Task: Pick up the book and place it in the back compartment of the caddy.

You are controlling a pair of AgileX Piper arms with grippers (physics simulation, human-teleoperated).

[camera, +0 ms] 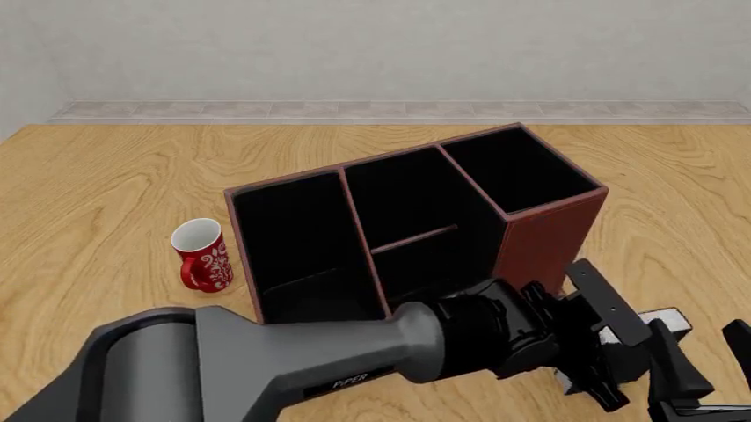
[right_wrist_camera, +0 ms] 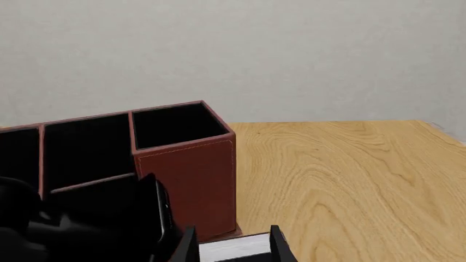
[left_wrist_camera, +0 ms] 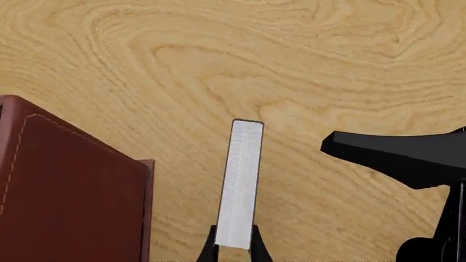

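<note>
The book (left_wrist_camera: 240, 185) shows its white page edge in the left wrist view, and my left gripper (left_wrist_camera: 233, 248) is shut on it just off the caddy's (left_wrist_camera: 73, 191) outer wall. From the front, the left gripper (camera: 610, 352) holds the book (camera: 659, 320) low beside the caddy's (camera: 551, 237) near right corner. My right gripper (camera: 704, 369) is close by, at the book's right. In its own view the right gripper (right_wrist_camera: 233, 243) is open, with the book's (right_wrist_camera: 237, 250) white edge showing between its fingers. The back compartment (camera: 428, 264), the small middle cell, is dark inside.
A red mug (camera: 202, 255) stands on the table left of the caddy. The left arm's thick grey link (camera: 235, 352) crosses in front of the caddy's near wall. In the left wrist view, a finger of the right gripper (left_wrist_camera: 393, 155) points toward the book.
</note>
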